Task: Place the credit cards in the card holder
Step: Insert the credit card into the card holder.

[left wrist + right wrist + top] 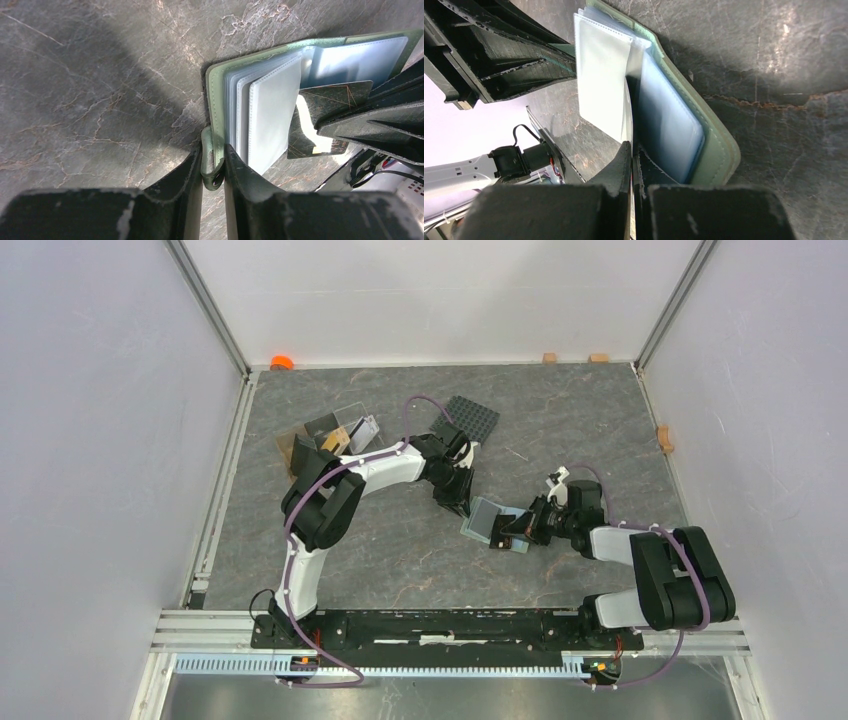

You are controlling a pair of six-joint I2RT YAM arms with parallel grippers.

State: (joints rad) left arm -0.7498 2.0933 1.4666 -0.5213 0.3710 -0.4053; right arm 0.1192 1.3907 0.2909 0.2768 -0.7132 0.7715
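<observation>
The card holder [488, 520] lies open mid-table [400, 560], its clear sleeves [270, 120] fanned up. At those sleeves is a dark credit card [327, 100], pinched in the clenched right gripper [632, 149]. The left gripper [213, 152] clamps the holder's green strap [206, 140]. Beyond the holder lies the black studded plate [472, 418]. Further left, the brown tray [293, 445] holds more credit cards [362, 428].

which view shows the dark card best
left wrist: the dark card faces the camera, gold lines clear, beside the card holder sleeves. right wrist shows at most its edge; top external only a small dark rectangle.
</observation>
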